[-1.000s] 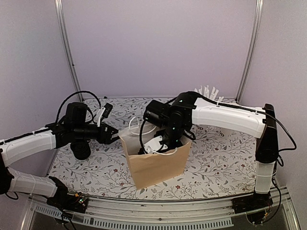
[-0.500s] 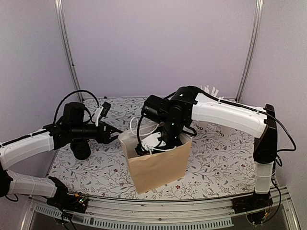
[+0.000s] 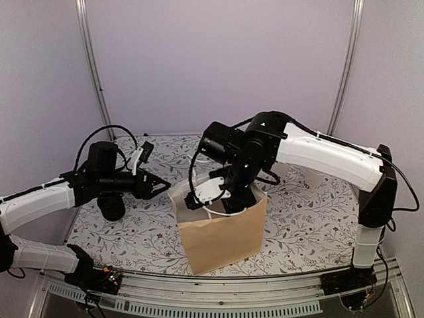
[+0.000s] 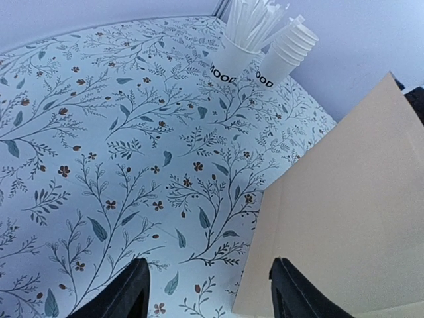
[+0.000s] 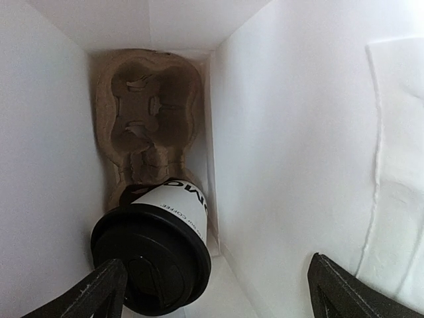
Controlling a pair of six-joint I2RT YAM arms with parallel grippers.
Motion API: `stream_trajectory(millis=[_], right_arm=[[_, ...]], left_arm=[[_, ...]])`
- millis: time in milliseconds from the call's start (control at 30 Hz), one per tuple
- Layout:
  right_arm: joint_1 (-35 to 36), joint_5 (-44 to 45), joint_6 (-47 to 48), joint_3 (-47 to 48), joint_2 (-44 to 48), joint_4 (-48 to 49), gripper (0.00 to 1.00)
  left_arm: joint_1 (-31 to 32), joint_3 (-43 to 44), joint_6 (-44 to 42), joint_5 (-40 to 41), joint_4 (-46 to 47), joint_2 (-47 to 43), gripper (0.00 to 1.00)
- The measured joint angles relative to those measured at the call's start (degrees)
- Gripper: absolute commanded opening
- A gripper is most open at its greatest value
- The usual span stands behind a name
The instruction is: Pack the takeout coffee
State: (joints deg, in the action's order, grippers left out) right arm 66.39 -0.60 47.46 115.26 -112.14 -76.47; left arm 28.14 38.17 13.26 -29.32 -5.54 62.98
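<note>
The brown paper bag (image 3: 222, 228) stands upright at the lower middle of the top view, near the front edge of the flowered tabletop (image 3: 298, 218), with patterned surface showing on both sides of it. The right gripper (image 3: 222, 192) hangs in the bag's open mouth. From the right wrist view the right gripper (image 5: 215, 265) is released, its fingers spread wide at the bottom corners of the frame. Between and below them lies the takeout coffee (image 5: 156, 255), a white cup with a black lid, tilted toward the camera and crowded against the bag's left inner wall. Its base is at the near end of a pulp carrier (image 5: 149, 106) on the bag floor, and whether it sits in a pocket I cannot tell. To the right of the cup there is free room up to the white inner wall (image 5: 291, 132). The black lettering on the cup is cut off and unreadable. At the left of the top view the left gripper (image 3: 159, 184) hovers just beside the bag's upper left edge. In its own view the left gripper (image 4: 209, 265) is parted, holding nothing, with the bag's tan side (image 4: 344, 218) filling the lower right. At the top of that frame a cup of straws (image 4: 232, 63) and a stack of cups (image 4: 281, 56) each read "MOOD"
</note>
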Motion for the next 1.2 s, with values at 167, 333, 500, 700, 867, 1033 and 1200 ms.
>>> stream_trajectory(millis=[167, 333, 500, 700, 867, 1033, 1200], right_arm=[[0.3, 0.0, -0.2, 2.3, 1.5, 0.0, 0.99], [1.1, 0.0, -0.1, 3.8, 4.7, 0.1, 0.99], [1.5, 0.5, -0.1, 4.6, 7.2, 0.4, 0.99], [1.5, 1.5, 0.6, 5.6, 9.6, 1.1, 0.99], [1.5, 2.0, 2.3, 5.6, 13.0, 1.6, 0.99], [1.5, 2.6, 3.2, 5.6, 18.2, 2.4, 0.99], [-0.4, 2.6, 3.1, 5.7, 23.1, 2.6, 0.99]], left_arm=[[0.7, 3.3, 0.0, 0.4, -5.2, -3.5, 0.64], [2.4, 11.8, 0.1, 1.4, -10.4, -10.7, 0.64], [7.2, 16.5, 1.0, 2.1, -13.4, -13.5, 0.64], [17.3, 20.0, 1.7, 5.6, -18.4, -9.5, 0.64], [24.9, 27.7, 0.4, 12.0, -24.5, -0.4, 0.63], [26.7, 31.8, -1.2, 18.5, -28.8, 4.3, 0.58], [26.7, 33.5, -2.6, 21.2, -31.5, 5.6, 0.51]])
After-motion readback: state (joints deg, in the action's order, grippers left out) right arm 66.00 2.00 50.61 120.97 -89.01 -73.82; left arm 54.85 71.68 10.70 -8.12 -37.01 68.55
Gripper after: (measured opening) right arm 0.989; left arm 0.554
